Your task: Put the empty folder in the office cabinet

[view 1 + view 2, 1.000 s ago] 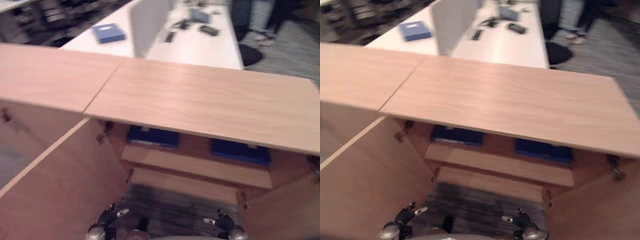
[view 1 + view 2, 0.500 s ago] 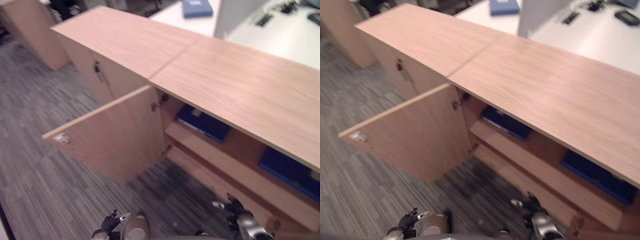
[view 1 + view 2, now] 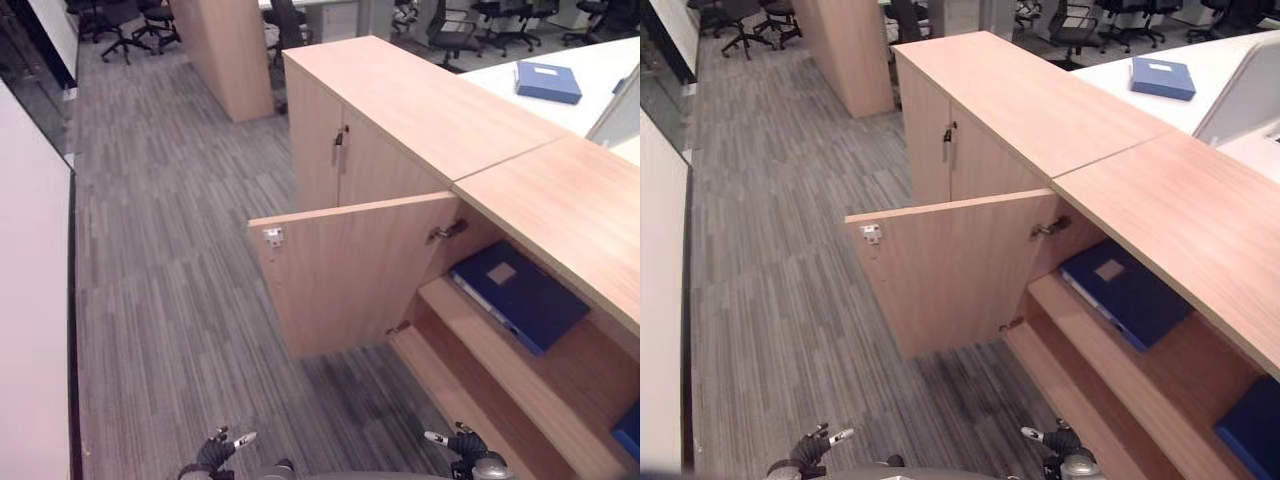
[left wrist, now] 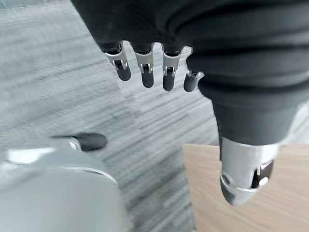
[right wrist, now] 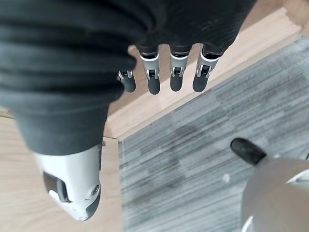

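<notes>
Grey carpet floor point(image 3: 170, 300); the cabinet point(image 3: 520, 200) door point(image 3: 350, 270) stands open for loading. Left hand point(image 4: 154, 72) and right hand point(image 5: 164, 77) hang relaxed, fingers straight, empty. A blue folder point(image 3: 548, 82) lies on the desk point(image 3: 500, 75), far beyond the fingers.

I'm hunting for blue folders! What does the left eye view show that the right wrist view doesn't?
Left eye view alone: the open cabinet door, a blue folder on its shelf, another blue folder on the white desk. Right wrist view alone: the right hand up close, fingers straight, holding nothing. Both: grey carpet and cabinet wood.
</notes>
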